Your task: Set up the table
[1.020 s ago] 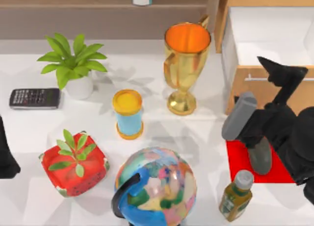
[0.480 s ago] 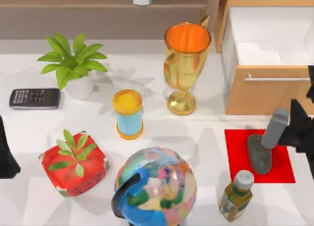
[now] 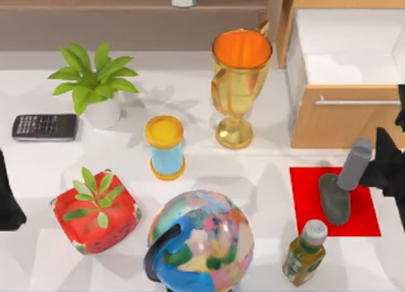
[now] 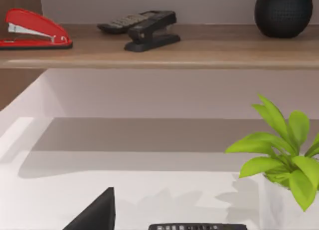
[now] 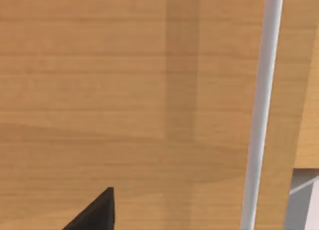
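Here's the white table (image 3: 38, 165), broad and glossy, running across the whole top view and carrying plenty. On its right side lies a red mat (image 3: 364, 216), and lying flat on that mat is a dark grey computer mouse. The right pincer (image 3: 386, 168) hangs just beside that mouse at the table's right edge. Touching or a hair apart? I cannot tell, and I cannot tell how wide it stands either.

Behind the mat sits the light-brown drawer cabinet (image 3: 329, 124), its drawer (image 3: 348, 45) pulled open and white inside. The right wrist view looks straight at the wood front, with the pale handle bar (image 5: 259, 110) running across it.

Near the mat, at the front, stands a small bottle (image 3: 304, 253). Centre front is the colourful globe (image 3: 202, 238); behind it are a yellow-capped blue cylinder (image 3: 165, 146) and a tall gold cup (image 3: 237, 83).

Over on the left are a leafy plant in a white pot (image 3: 95, 83), a dark calculator (image 3: 44, 126) beside it, and a red planter (image 3: 95, 213) nearer the front. The left arm (image 3: 7, 203) sits parked at the left edge. The left pincer (image 4: 97, 215) shows a dark tip, state impossible to tell. Its wrist view catches a wooden shelf (image 4: 199, 48) with a red stapler (image 4: 32, 30), a black stapler (image 4: 152, 30) and a black ball (image 4: 284, 13).
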Motion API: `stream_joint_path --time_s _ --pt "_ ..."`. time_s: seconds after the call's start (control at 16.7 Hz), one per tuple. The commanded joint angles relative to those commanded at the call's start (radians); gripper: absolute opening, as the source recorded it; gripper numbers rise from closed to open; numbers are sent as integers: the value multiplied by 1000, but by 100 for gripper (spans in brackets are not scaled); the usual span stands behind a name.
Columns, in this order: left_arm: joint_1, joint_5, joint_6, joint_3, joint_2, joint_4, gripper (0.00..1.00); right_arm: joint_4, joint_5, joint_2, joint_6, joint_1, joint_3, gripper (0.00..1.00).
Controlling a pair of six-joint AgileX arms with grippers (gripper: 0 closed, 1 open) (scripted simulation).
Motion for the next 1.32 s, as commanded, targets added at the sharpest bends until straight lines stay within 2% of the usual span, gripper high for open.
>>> stream_joint_path --time_s 0.48,1.26,1.32 --pt "0 0 0 0 0 0 100 -64 -33 11 -1 -34 76 100" --pt "0 0 0 0 0 0 100 -64 -33 11 -1 -34 76 2" --pt "0 0 0 0 0 0 100 -64 -33 11 -1 -34 76 0"
